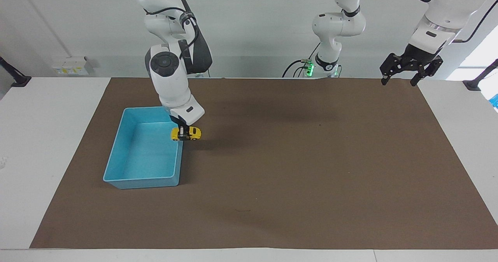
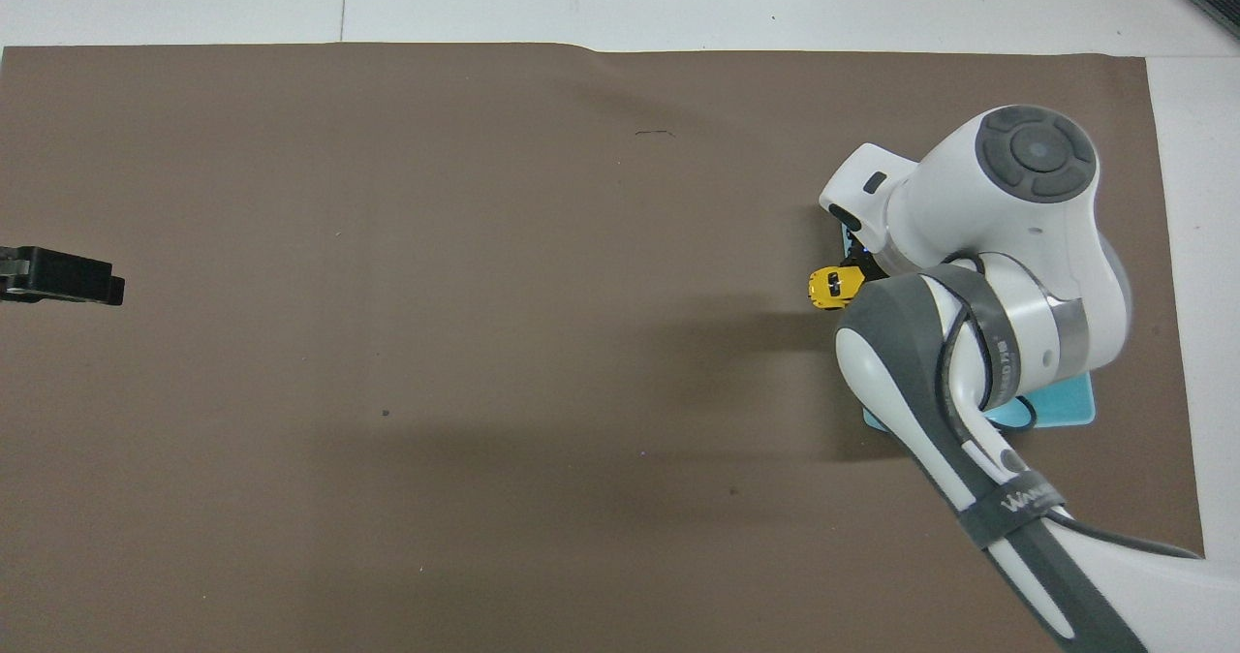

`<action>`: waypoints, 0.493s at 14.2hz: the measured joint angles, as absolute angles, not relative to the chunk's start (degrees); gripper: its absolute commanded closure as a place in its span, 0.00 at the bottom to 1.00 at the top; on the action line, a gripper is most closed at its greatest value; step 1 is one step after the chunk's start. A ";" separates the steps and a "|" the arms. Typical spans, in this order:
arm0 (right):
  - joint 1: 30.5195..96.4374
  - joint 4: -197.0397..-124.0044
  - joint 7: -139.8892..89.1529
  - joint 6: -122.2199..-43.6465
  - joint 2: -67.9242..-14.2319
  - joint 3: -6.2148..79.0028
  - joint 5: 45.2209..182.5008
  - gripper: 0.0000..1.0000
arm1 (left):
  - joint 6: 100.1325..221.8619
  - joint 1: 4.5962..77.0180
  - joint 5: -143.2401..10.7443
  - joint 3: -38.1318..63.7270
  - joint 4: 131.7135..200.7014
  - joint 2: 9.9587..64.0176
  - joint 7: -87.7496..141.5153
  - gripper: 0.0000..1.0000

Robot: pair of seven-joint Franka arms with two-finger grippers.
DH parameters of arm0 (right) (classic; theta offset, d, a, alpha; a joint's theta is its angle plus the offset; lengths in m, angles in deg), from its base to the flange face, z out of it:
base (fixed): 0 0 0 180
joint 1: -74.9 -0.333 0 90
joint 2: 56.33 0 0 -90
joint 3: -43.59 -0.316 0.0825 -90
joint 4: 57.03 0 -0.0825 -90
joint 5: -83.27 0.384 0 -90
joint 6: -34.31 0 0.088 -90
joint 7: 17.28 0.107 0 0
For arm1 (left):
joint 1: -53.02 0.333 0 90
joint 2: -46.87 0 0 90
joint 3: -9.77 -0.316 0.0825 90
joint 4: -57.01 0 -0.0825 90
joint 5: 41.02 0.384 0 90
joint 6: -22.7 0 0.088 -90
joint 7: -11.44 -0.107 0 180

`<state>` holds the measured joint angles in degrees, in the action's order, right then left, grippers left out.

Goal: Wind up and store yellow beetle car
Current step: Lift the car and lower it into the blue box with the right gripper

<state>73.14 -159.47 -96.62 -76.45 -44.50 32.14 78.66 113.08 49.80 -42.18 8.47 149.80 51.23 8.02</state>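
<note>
The yellow beetle car [image 1: 187, 133] hangs in the air, gripped by my right gripper [image 1: 183, 131], which is shut on its middle. The car is over the blue bin's [image 1: 142, 183] rim on the side toward the table's middle, partly over the bin and partly over the mat. In the overhead view the car [image 2: 833, 287] pokes out from under the right arm, which hides most of the bin [image 2: 1070, 411]. My left gripper [image 1: 399, 81] waits raised over the mat's edge at the left arm's end, open and empty; its tip shows in the overhead view [image 2: 63, 278].
A brown mat [image 1: 295, 168] covers most of the white table. The bin holds nothing that I can see. The left arm's base [image 1: 328, 60] stands at the table's edge.
</note>
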 measured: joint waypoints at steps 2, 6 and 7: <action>74.88 -159.33 -100.22 -76.04 -44.65 32.18 78.66 1.00 | 113.08 49.80 -42.18 8.47 149.80 51.23 8.02 0.00; 78.63 -159.37 -105.65 -75.92 -44.64 32.27 78.66 1.00 | 113.08 49.80 -42.18 8.47 149.80 51.23 8.02 0.00; 79.04 -159.38 -105.77 -75.92 -44.64 32.28 78.66 1.00 | 113.08 49.80 -42.18 8.47 149.80 51.23 8.02 0.00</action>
<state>79.04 -159.38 -105.77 -75.92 -44.64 32.28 78.66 113.08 49.80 -42.18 8.47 149.80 51.23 8.02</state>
